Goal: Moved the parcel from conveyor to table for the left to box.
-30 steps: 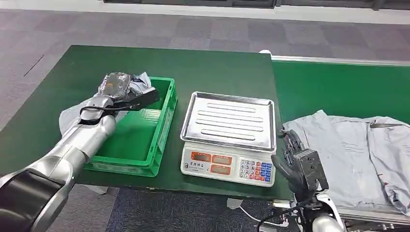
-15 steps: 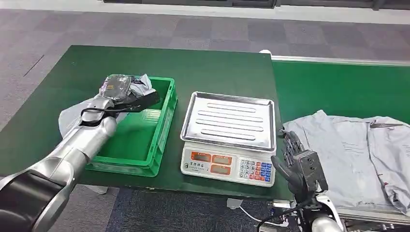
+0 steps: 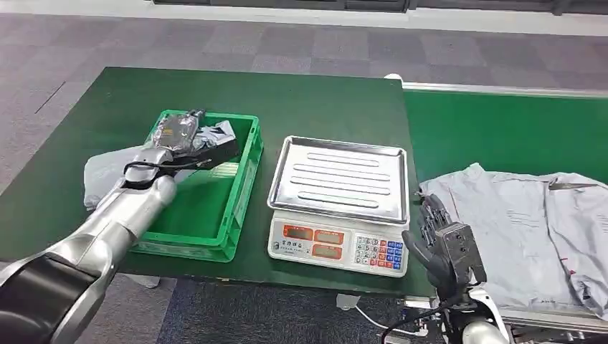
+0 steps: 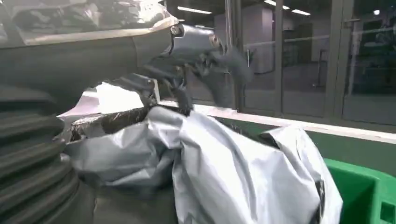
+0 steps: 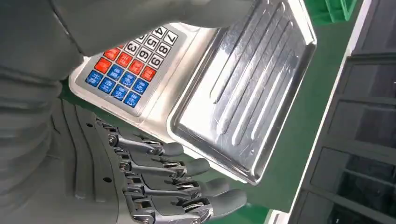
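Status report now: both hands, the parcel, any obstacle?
Left hand releases parcel over green bin's far end. Right hand open, idle beside scale. Nothing in the way.

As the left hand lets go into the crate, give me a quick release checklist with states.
1. Parcel released by the left hand: under way, fingers opening by the grey bag in the left wrist view.
2. Parcel over the green crate: ok, it sits above the crate's far-left corner.
3. Parcel fully inside the rim: cannot tell, part seems to overlap the far edge.
4. Crate floor free to receive: ok, bare green bottom shows.
5. Right hand out of the way: ok, empty, fingers apart, at the table edge beside the scale.
6. Scale tray bare: ok.
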### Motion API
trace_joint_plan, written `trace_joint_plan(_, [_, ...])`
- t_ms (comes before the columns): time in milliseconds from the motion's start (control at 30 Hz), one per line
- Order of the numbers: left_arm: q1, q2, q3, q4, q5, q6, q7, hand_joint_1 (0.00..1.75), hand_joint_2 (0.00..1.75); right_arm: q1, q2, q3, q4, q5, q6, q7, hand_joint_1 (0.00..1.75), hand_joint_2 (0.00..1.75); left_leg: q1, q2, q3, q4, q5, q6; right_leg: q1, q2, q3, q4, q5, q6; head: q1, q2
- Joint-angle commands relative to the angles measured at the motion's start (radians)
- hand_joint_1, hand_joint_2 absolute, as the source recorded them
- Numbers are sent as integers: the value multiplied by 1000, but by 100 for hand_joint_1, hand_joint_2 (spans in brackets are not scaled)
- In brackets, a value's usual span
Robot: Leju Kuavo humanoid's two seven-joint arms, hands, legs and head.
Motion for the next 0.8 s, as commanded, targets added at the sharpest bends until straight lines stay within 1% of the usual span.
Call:
trace_joint_plan(33, [-24, -32, 70, 54, -8, -21, -3, 0, 175, -25, 29, -51, 30, 3, -1, 3, 0, 175, 1, 0, 2, -2, 0, 0, 1, 0, 3, -3, 0, -1, 0, 0])
trace_joint_plan(167, [-24, -33, 70, 54, -10, -23, -3, 0, 175, -25, 30, -51, 26, 5, -1, 4, 0, 175, 0, 0, 0, 0, 0, 0, 0, 0, 1, -1, 0, 0, 0, 0])
trace_joint_plan(333, [-24, -36, 68, 53, -12, -25, -5, 0, 175, -26, 30, -51, 27, 6, -1, 4, 0, 175, 1, 1, 2, -1, 0, 0, 1, 0, 2, -2, 0, -1, 0, 0])
trace_joint_plan(600, [-43, -61, 59, 54, -33, -36, -6, 0, 175, -16, 27, -62, 23, 7, -1, 5, 0, 175, 1, -1, 0, 0, 0, 0, 1, -1, 1, -1, 0, 0, 0, 0])
trace_joint_plan(800, [-43, -60, 59, 54, -34, -36, -6, 0, 175, -16, 27, -62, 22, 7, -1, 5, 0, 175, 1, 0, 0, 0, 0, 0, 1, -1, 1, -1, 0, -1, 0, 0])
